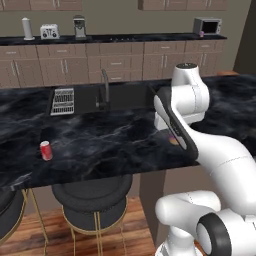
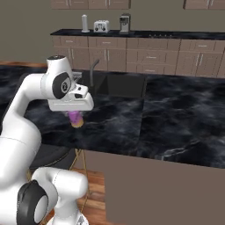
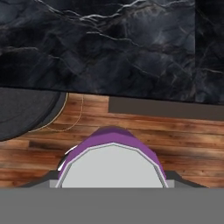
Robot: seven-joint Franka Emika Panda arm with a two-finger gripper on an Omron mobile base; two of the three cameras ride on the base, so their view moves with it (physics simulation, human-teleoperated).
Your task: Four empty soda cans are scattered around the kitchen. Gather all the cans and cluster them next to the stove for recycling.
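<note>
Purple can (image 2: 78, 118) pinched in the fingers (image 3: 112, 186), above the island counter's (image 2: 176, 132) front edge.

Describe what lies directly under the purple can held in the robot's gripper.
Under the purple can the hand view shows wooden floor beside the black counter's edge and a stool seat. The can covers the floor straight below it.

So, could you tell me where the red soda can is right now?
The red soda can stands upright at the left of the left base view, near the dark marble counter's front edge, above the stools.
</note>
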